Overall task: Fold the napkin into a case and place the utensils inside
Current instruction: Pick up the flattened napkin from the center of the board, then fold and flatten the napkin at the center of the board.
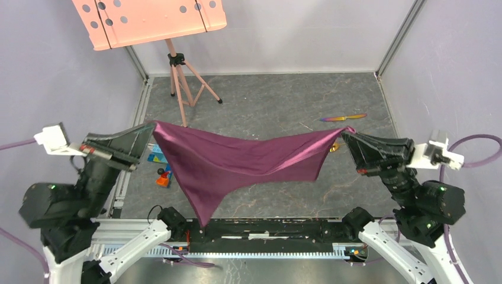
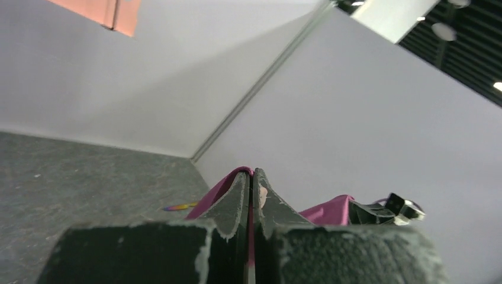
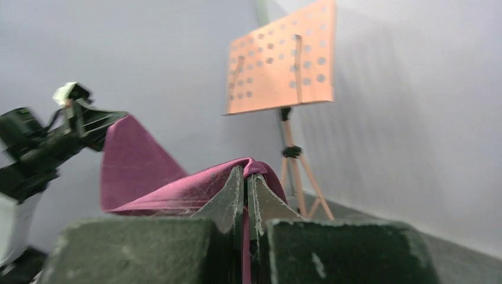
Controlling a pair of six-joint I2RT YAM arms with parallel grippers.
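The plum-purple napkin (image 1: pixel 237 161) hangs in the air, stretched between both arms, with one loose corner drooping toward the near edge. My left gripper (image 1: pixel 151 125) is shut on its left corner, cloth pinched between the jaws (image 2: pixel 251 177). On the right, my right gripper (image 1: pixel 346 132) is shut on the opposite corner of the napkin (image 3: pixel 177 192). The rainbow knife (image 1: pixel 343 118) lies on the table at the far right, also visible in the left wrist view (image 2: pixel 180 206). A glint of gold, maybe the spoon (image 1: pixel 334 147), peeks from behind the napkin's right end.
A small blue-and-orange blocky object (image 1: pixel 160 168) lies on the table at the left, partly under the napkin. A pink perforated music stand (image 1: pixel 155 21) on a tripod (image 1: pixel 183 83) stands at the back left. Grey walls enclose the table.
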